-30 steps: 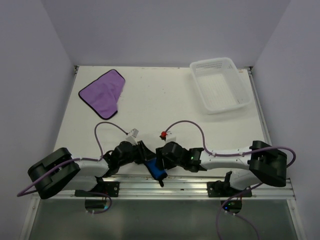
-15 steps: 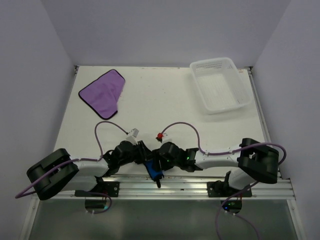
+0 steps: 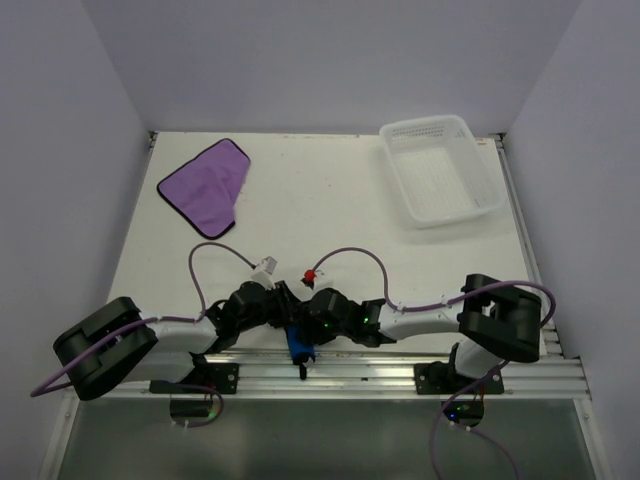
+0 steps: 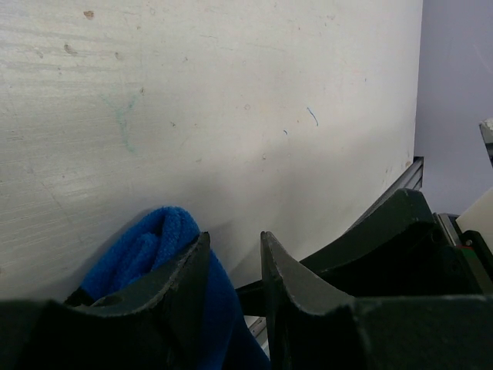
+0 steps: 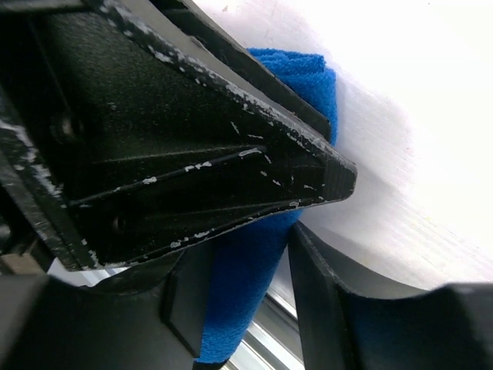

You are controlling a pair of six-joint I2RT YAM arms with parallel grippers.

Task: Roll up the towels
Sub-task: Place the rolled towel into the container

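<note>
The blue towel (image 3: 299, 347) is rolled into a tight tube that hangs over the table's near edge onto the rail. My left gripper (image 3: 287, 322) is part open around its upper part. In the left wrist view the blue towel (image 4: 146, 250) bulges past the left finger and fills the gap low between the jaws of the left gripper (image 4: 233, 235). My right gripper (image 5: 243, 254) straddles the blue towel (image 5: 246, 308) lower down, open, with a sliver of daylight by its right finger. The purple towel (image 3: 207, 185) lies flat at the far left.
A white perforated basket (image 3: 440, 170) stands at the far right corner. The metal rail (image 3: 400, 372) runs along the near edge under both arms. Purple cables loop over the table behind the two wrists.
My right arm has slid left, bringing its gripper against the left one and around the blue roll, and its jaws have narrowed. The roll's lower end has shifted slightly left. The left gripper has held still.
</note>
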